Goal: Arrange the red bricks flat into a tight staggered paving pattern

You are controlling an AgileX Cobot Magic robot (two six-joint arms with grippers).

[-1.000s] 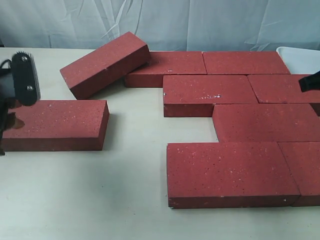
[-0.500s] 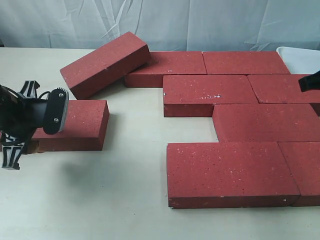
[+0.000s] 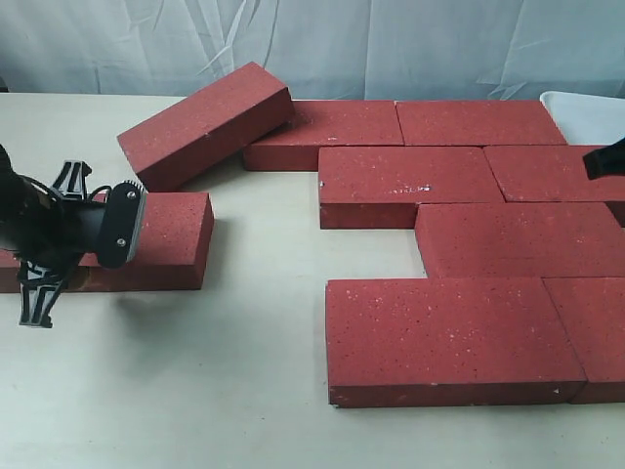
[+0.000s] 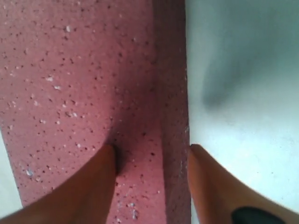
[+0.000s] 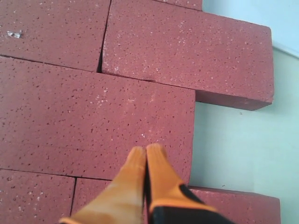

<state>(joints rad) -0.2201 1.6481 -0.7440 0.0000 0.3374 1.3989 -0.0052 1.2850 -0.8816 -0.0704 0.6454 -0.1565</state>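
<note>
Several red bricks [image 3: 410,186] lie flat in staggered rows on the right half of the table. One more red brick [image 3: 205,122] leans tilted on the back row's left end. A loose red brick [image 3: 166,234] lies flat at the left. My left gripper [image 3: 59,244] sits over its left end. In the left wrist view, the left gripper [image 4: 150,149] has one finger on the brick's top face [image 4: 70,84] and the other against its long side. My right gripper [image 5: 146,148] is shut and empty, well above the laid bricks [image 5: 93,121]; only its tip [image 3: 605,159] shows at the exterior view's right edge.
A white tray [image 3: 586,112] stands at the back right, beside the back row. A pale cloth hangs behind the table [image 3: 264,391]. A step-shaped gap in the paving opens left of the middle rows.
My left gripper has come down from the raised far-left position and moved right onto the loose brick's left end. The right gripper and the laid bricks have not moved.
</note>
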